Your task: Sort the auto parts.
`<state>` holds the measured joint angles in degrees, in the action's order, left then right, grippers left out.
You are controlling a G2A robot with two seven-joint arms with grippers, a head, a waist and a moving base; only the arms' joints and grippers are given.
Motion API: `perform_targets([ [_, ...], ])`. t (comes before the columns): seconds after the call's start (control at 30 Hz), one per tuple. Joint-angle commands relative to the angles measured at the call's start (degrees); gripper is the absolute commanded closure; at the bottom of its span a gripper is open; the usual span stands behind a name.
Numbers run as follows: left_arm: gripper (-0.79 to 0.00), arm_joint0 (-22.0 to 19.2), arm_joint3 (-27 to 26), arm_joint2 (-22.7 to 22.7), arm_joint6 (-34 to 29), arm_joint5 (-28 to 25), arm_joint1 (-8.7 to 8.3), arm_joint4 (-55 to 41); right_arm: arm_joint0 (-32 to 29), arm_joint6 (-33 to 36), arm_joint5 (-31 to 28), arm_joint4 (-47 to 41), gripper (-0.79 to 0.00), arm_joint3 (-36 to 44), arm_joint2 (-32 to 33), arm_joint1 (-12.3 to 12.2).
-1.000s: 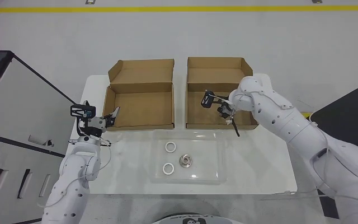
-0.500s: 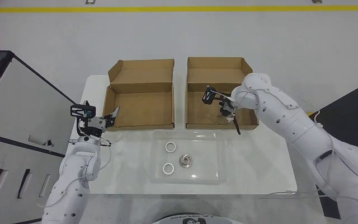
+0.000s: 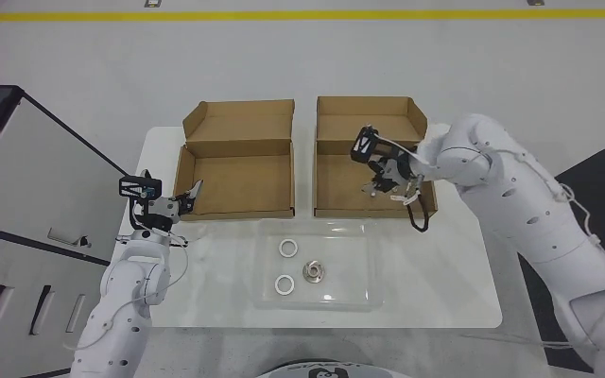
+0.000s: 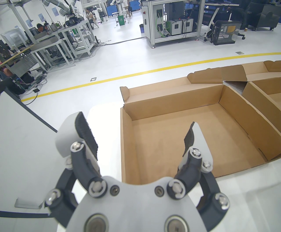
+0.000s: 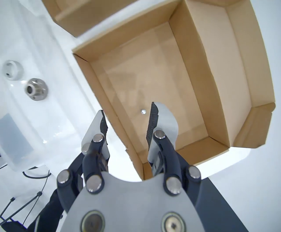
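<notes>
Right gripper (image 5: 127, 111), jaws spread and empty over right box (image 5: 136, 66): lift clear of its wall before drawing back to the right

Two cardboard boxes (image 3: 248, 184), one small metal piece (image 5: 143, 111) just ahead of the right gripper (image 5: 127, 109), one clear tray (image 3: 354, 279), two white rings (image 3: 288, 248), one metal flange (image 3: 314, 272)

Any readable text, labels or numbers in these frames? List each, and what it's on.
None can be read.
Left cardboard box, right cardboard box: plain, no print.
Clear tray: no label.
Flanged metal hub in the tray: no marking visible.
Blue sheets posted in the room behind, left wrist view: too small to read.
</notes>
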<state>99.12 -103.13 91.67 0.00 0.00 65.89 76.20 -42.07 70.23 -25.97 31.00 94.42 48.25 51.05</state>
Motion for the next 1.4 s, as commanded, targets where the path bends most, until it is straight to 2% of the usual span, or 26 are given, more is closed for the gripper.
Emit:
perform_targets([
  [0.0, -0.785, 0.0, 0.0, 0.0, 0.0, 0.0, 0.0, 0.0, -2.75, 0.35, 0.99, -2.6, -0.582, 4.64, 3.33, -1.04],
  [0.03, -0.785, 0.0, 0.0, 0.0, 0.0, 0.0, 0.0, 0.0, -4.01, 0.34, 1.19, -3.7, -0.767, 6.52, 4.74, -1.5],
  [0.07, -0.785, 0.0, 0.0, 0.0, 0.0, 0.0, 0.0, 0.0, -5.24, 0.33, 1.77, -4.73, -0.782, 8.13, 6.18, -1.92],
  [0.27, -0.785, 0.0, 0.0, 0.0, 0.0, 0.0, 0.0, 0.0, -12.04, -1.15, 4.05, -13.23, -0.785, 15.94, 13.98, -3.82],
  [0.6, -0.785, 0.0, 0.0, 0.0, 0.0, 0.0, 0.0, 0.0, -23.44, -5.4, 3.69, -33.42, -0.785, 21.81, 26.34, -5.78],
  [1.07, -0.785, 0.0, 0.0, 0.0, 0.0, 0.0, 0.0, 0.0, -43.02, -5.92, -8.92, -63.17, -0.785, 20.41, 43.18, -7.13],
  [1.37, -0.785, 0.0, 0.0, 0.0, 0.0, 0.0, 0.0, 0.0, -54.14, -5.49, -13.57, -72.51, -0.785, 19.55, 54.45, -6.99],
])
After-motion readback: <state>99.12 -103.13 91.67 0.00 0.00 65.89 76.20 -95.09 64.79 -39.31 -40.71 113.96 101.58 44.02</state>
